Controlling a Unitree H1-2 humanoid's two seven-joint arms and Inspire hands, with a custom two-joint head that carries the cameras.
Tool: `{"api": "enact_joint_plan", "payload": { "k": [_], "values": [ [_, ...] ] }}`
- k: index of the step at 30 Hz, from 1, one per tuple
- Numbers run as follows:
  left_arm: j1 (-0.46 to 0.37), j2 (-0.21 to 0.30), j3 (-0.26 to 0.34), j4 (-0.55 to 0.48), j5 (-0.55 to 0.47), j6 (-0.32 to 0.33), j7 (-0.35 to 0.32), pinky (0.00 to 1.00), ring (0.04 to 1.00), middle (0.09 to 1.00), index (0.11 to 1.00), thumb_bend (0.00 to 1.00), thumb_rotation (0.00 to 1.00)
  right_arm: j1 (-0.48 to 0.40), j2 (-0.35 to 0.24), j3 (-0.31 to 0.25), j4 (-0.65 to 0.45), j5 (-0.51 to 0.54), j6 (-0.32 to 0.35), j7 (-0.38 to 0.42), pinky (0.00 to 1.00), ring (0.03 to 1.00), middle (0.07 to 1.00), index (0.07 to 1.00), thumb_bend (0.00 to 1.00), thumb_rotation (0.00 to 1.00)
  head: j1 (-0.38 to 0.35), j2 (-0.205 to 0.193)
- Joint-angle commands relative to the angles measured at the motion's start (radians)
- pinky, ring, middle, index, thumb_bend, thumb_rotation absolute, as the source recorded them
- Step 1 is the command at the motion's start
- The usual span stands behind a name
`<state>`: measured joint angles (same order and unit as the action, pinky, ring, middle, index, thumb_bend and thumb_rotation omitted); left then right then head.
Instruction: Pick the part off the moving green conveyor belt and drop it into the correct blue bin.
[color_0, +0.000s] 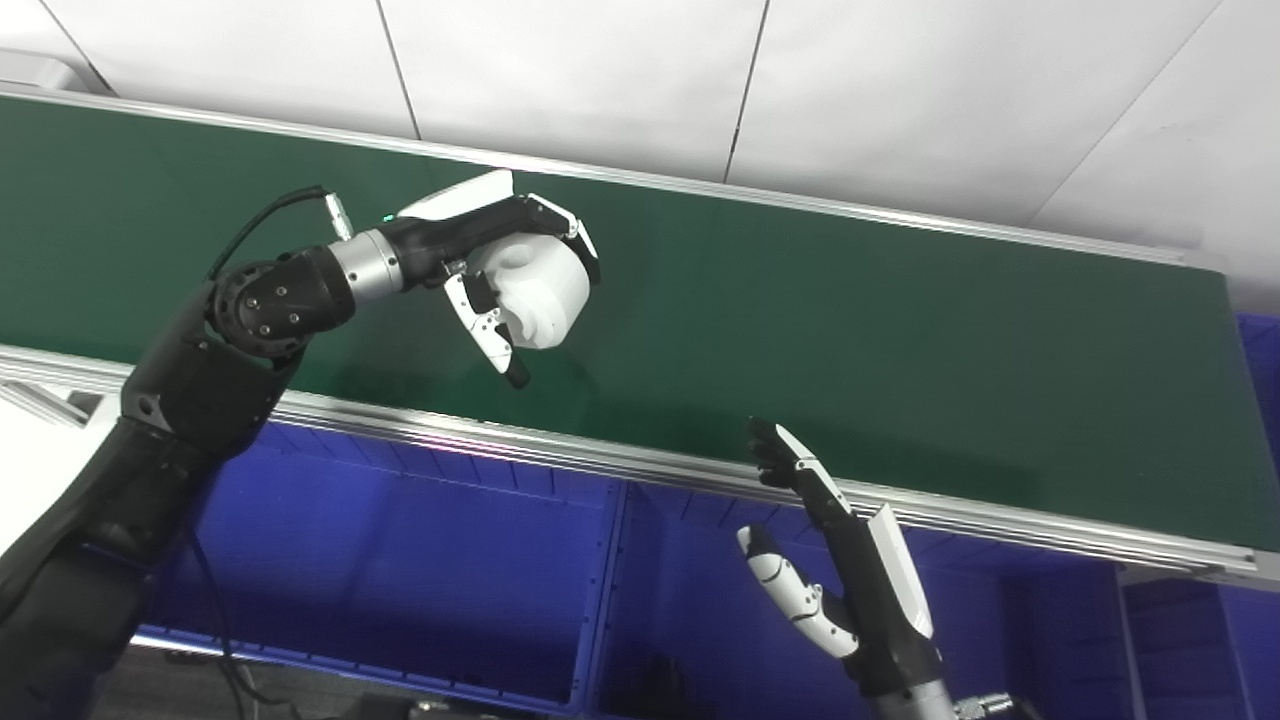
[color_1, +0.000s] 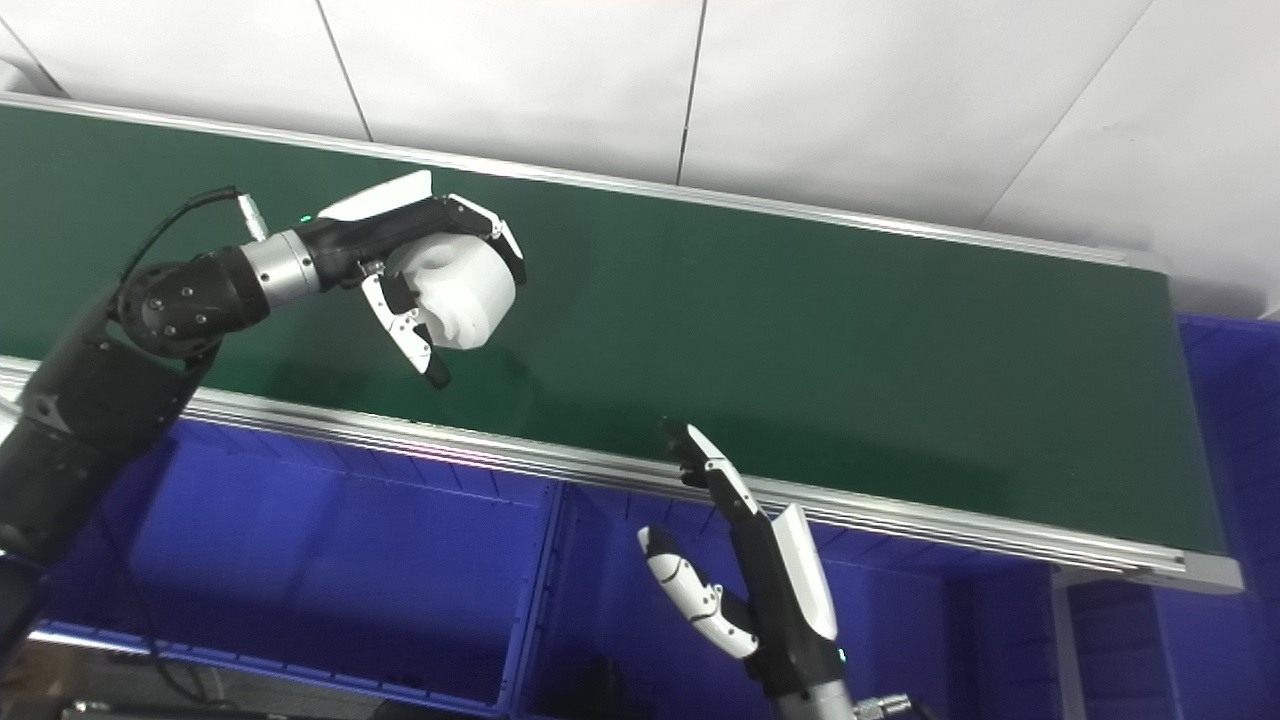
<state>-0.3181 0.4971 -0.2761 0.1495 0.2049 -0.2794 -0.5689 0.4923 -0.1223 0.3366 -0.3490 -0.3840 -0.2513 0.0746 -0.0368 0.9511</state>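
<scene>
The pick looks done — the left hand (color_0: 497, 268) has its fingers wrapped around a white, rounded plastic part (color_0: 530, 290) and holds it over the green conveyor belt (color_0: 850, 330), apparently clear of the belt though I cannot be sure. The drop is left: the part is not yet over the blue bins (color_0: 400, 570) below the belt's near rail. The right hand (color_0: 825, 570) waits with fingers spread, holding nothing, above a bin.

Two side-by-side head cameras look down, tilted, at the same conveyor belt (color_0: 850, 330) and bins (color_0: 400, 580).
</scene>
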Motion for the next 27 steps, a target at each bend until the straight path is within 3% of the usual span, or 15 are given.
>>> {"api": "enact_joint_plan", "payload": {
  "k": [1,10,14,21,27],
  "values": [
    [-0.01,-0.005,0.02,-0.067,-0.019,0.013,0.02,0.21,0.435,0.492,0.309,0.5,0.0,0.014,0.006,-0.002,-0.039,0.001,0.008,0.0,0.79,0.858,0.898,0.888,0.35,0.8,-0.001,0.002],
    [0.027,-0.026,0.06,-0.18,-0.061,0.053,0.027,0.2,0.436,0.491,0.305,0.5,0.0,0.016,0.007,-0.014,-0.064,-0.004,0.025,0.014,0.81,0.874,0.905,0.892,0.34,0.81,0.007,0.01],
    [0.079,-0.042,0.091,-0.244,-0.15,0.055,0.029,0.19,0.436,0.492,0.289,0.5,0.0,0.018,0.007,-0.014,-0.066,-0.01,0.02,0.009,0.8,0.868,0.9,0.888,0.34,0.8,0.008,0.018],
    [0.217,-0.033,0.113,-0.369,-0.29,0.061,0.006,0.2,0.439,0.49,0.282,0.5,0.0,0.024,0.012,-0.013,-0.074,-0.001,0.029,0.01,0.8,0.868,0.901,0.889,0.34,0.8,0.028,0.02],
    [0.377,-0.051,0.143,-0.435,-0.36,0.062,0.029,0.2,0.434,0.493,0.289,0.5,0.0,0.032,0.011,-0.013,-0.075,-0.008,0.021,0.006,0.79,0.86,0.897,0.887,0.34,0.81,0.03,0.022]
  ]
}}
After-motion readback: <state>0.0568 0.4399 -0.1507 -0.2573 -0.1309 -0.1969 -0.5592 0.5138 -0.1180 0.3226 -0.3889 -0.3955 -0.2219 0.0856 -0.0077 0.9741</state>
